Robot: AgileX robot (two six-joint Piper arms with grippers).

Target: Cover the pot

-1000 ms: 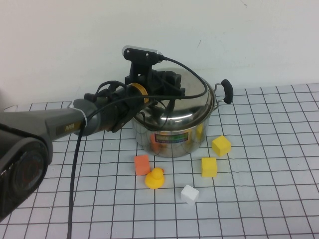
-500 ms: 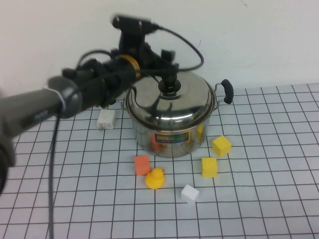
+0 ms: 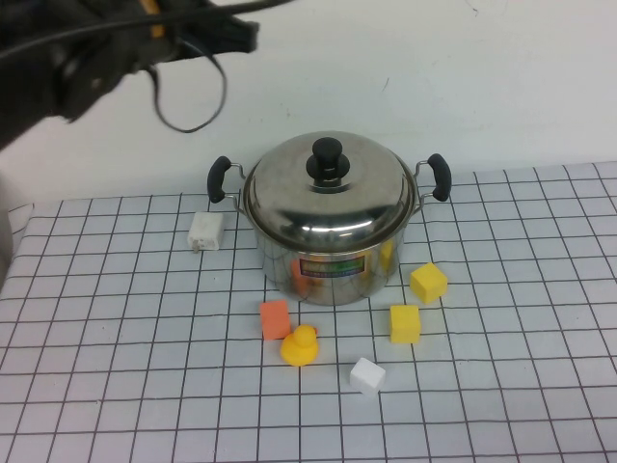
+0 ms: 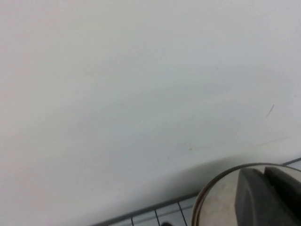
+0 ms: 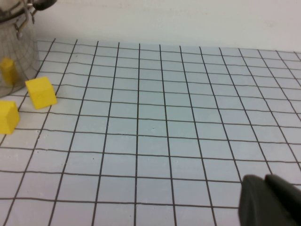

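The domed steel lid [image 3: 328, 188] sits on the shiny steel pot [image 3: 329, 256], while the left hand [image 3: 227, 34] hangs high above the desk [image 3: 116, 386], touching nothing, its opening impossible to tell; the right hand [image 5: 270, 202] is low over the desk.

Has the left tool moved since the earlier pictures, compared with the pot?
Yes. The left tool has risen up and leftward away from the lid, which rests on the pot. The right tool is elsewhere.
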